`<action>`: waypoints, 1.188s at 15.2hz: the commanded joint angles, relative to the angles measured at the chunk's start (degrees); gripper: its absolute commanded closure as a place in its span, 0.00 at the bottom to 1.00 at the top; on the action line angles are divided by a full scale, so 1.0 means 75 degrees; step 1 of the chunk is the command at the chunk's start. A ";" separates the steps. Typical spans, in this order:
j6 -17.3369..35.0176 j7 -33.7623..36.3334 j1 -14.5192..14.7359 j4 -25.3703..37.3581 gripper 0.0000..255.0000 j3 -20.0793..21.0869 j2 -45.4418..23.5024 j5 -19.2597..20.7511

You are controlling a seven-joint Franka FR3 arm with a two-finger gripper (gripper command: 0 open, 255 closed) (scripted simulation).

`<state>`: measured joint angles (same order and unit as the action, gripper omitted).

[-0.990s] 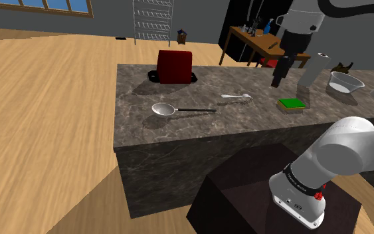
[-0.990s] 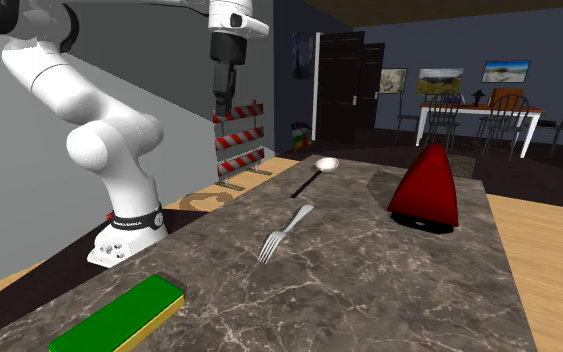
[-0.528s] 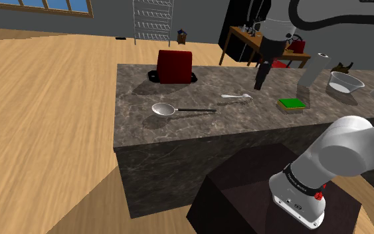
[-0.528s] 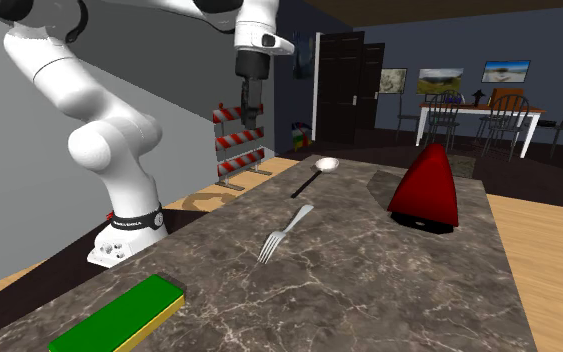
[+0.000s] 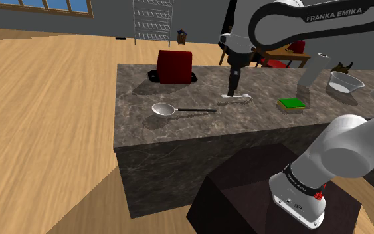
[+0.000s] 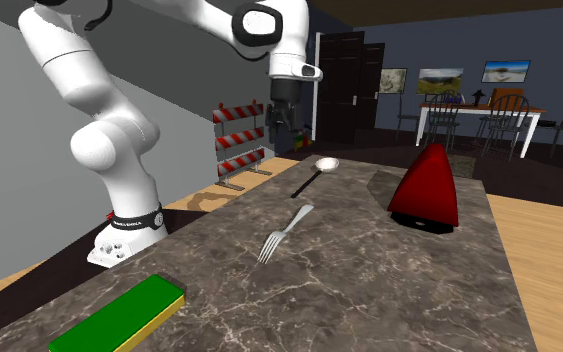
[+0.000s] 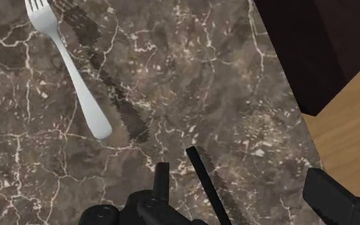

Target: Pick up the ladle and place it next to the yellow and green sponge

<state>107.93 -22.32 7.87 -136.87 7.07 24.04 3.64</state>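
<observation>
Seemingly silvery ladle (image 5: 167,109), thin dark handle.

Wood floor (image 5: 46,100), dark walls (image 5: 112,18) — marble counter (image 5: 139,126).

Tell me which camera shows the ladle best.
The shoulder view: the ladle lies side-on on the counter, bowl and dark handle in full. The second exterior view shows it whole but far down the counter, foreshortened. The wrist view gives a thin dark rod, maybe its handle end.
</observation>
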 commanded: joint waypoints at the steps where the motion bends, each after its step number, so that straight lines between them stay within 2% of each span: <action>1: 0.0438 -0.0267 0.0122 0.0149 0.00 0.0090 -0.0511 0.0082; 13: 0.2296 -0.1366 0.0830 0.1394 0.00 0.0838 -0.3300 0.0896; 18: 0.2785 -0.1267 0.0800 0.1166 0.00 0.0801 -0.3574 0.1046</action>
<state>127.95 -31.98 13.92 -127.90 13.14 -2.13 11.17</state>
